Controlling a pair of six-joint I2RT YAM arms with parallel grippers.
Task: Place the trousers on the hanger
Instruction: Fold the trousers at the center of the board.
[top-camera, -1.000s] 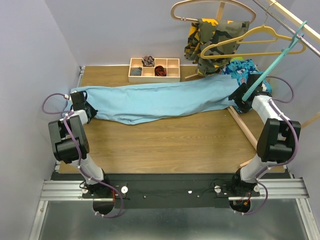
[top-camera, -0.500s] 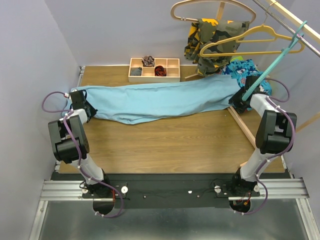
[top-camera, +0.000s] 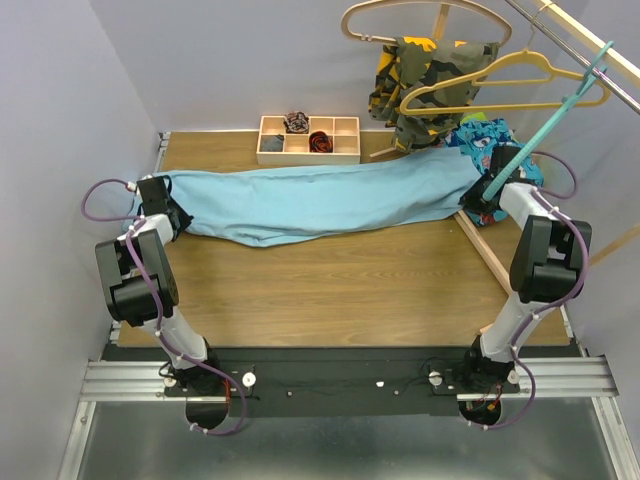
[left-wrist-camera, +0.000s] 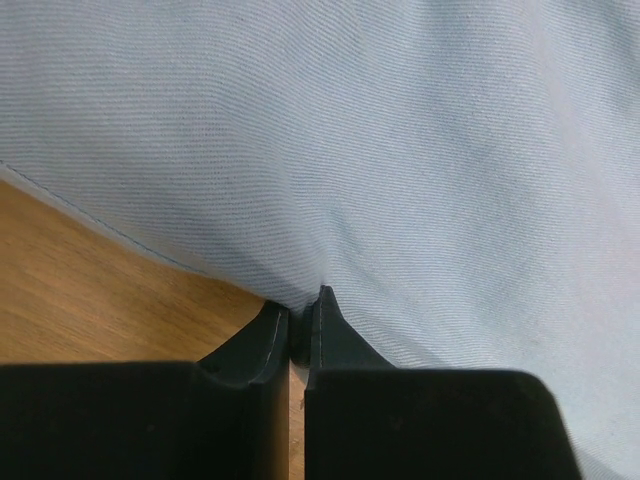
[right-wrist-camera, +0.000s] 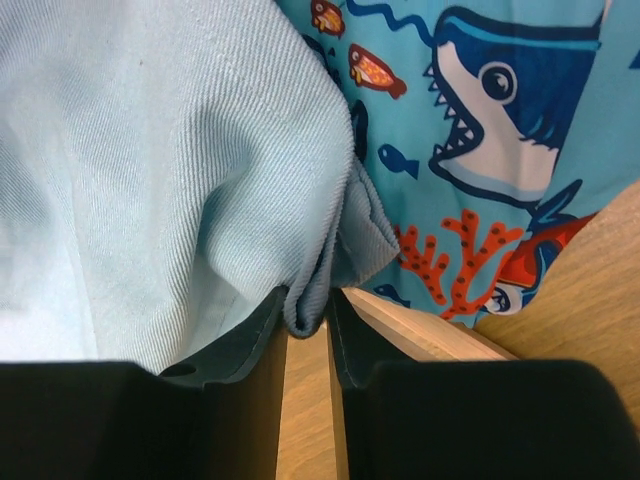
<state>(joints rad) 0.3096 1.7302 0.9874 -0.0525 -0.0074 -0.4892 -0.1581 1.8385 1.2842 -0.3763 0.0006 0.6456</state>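
Observation:
The light sky-blue trousers (top-camera: 320, 200) lie stretched across the back of the table from left to right. My left gripper (top-camera: 168, 213) is shut on their left end; the left wrist view shows the cloth (left-wrist-camera: 400, 150) pinched between the jaws of that gripper (left-wrist-camera: 298, 320). My right gripper (top-camera: 483, 199) is closing on their right end, with a fold of cloth (right-wrist-camera: 170, 170) between the jaws of that gripper (right-wrist-camera: 308, 322). The teal hanger (top-camera: 548, 125) hangs from the rail at the right, slanting down to just above my right gripper.
A wooden compartment tray (top-camera: 308, 139) stands at the back. The shark-print cloth (top-camera: 487, 135) lies just beyond my right gripper and shows in the right wrist view (right-wrist-camera: 480, 110). A camouflage garment (top-camera: 425, 75), a yellow hanger (top-camera: 500, 80) and a pale wooden hanger (top-camera: 420, 15) hang at the back right.
My right gripper has moved a little down at the trousers' end. The left gripper shifted slightly back. The cloth is pulled a bit straighter.

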